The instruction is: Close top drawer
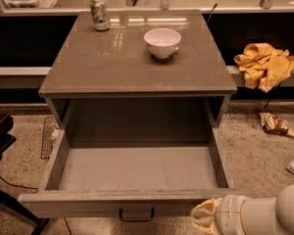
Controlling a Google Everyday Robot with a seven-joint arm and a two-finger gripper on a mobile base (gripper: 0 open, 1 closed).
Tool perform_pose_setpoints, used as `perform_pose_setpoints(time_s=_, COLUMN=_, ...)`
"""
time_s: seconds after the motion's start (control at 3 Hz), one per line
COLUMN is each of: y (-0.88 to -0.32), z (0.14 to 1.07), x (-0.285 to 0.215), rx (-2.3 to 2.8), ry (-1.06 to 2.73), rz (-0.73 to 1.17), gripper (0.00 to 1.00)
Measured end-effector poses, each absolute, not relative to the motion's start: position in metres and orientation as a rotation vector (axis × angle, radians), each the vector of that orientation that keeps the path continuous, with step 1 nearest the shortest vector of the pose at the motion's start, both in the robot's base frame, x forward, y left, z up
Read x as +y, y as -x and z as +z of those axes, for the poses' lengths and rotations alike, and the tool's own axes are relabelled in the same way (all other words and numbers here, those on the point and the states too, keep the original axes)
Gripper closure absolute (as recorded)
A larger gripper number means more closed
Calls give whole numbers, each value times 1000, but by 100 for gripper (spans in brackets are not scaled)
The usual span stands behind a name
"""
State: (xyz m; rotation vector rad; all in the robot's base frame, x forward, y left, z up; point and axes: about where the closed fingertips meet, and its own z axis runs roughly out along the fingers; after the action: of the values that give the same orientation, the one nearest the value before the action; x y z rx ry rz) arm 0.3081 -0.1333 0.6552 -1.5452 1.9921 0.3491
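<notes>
The top drawer of the grey-brown cabinet is pulled far out toward me. Its pale grey inner floor is bare. A small dark loop handle sits in the middle of its front panel at the bottom edge of the view. My gripper, pale yellowish on the end of a white arm, reaches in from the bottom right. It is just in front of the right part of the drawer's front panel, right of the handle. Any lower drawers are out of view.
On the cabinet top stand a white bowl and a can. A yellow cloth lies on a ledge at the right. Wrappers lie on the floor at the right; a dark chair part at the left.
</notes>
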Motion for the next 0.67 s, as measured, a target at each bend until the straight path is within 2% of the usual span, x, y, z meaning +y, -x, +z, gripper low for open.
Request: perform_pose_setpoints(time_s=0.67, y=-352, z=638, x=-114, rx=1937, ry=1559, rz=365, gripper=100)
